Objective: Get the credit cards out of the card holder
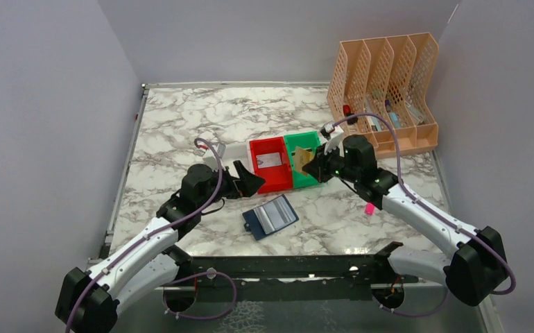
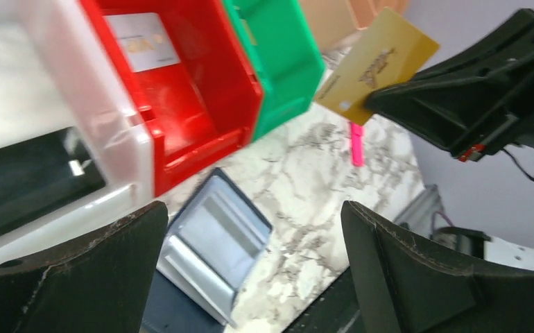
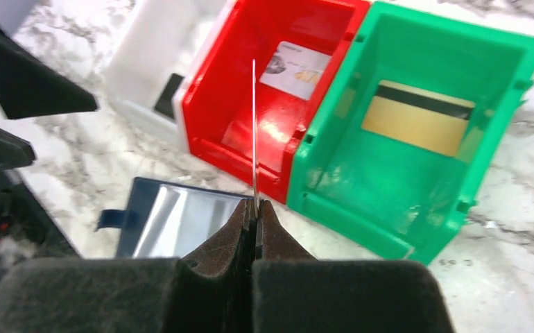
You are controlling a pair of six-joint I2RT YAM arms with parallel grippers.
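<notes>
Pinching gold card (image 2: 379,66) by edge, right claw (image 3: 255,207) above green bin (image 1: 303,135) rim; left claw (image 2: 254,211) gaping, empty, near card holder (image 1: 270,216).

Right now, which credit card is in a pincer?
The thin tan-gold plastic card, pinched in the right pincer; the others lie flat inside the red, green and white plastic bins.

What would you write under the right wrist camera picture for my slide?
Right gripper pinches a gold card edge-on, over the red bin, green bin and open wallet.

2 white arms (image 1: 143,241), black joints (image 1: 196,184), purple cables (image 1: 433,208).
</notes>
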